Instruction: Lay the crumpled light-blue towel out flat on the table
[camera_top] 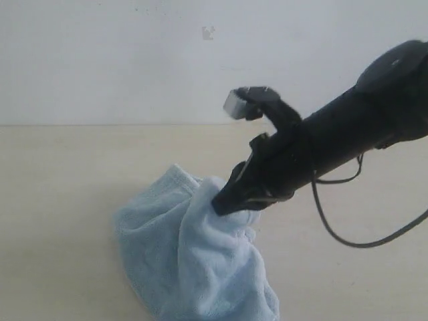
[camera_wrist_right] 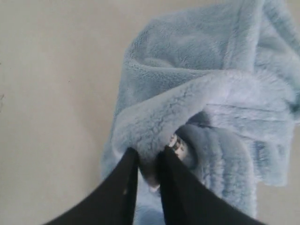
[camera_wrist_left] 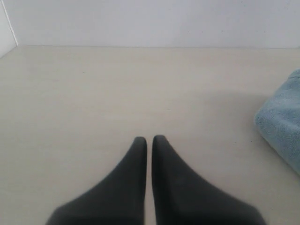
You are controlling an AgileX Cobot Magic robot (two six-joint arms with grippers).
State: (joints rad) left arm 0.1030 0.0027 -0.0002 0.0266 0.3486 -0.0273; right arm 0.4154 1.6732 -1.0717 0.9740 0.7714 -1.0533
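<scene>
The towel (camera_top: 190,264) sits crumpled on the table (camera_top: 60,200), well short of the far edge. One fold is drawn up into a peak. The right gripper (camera_wrist_right: 147,157) is opening to release that fold, with terry bulging between its fingers. The left gripper (camera_wrist_left: 149,140) hangs over bare wood beside the towel, fingers closed together.

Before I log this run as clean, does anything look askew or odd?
Only the pale light-blue fluffy terry towel: bunched in a heap on the light-beige wooden table, one fold between the fingers of the opening right gripper. Nothing spilled or damaged.
</scene>
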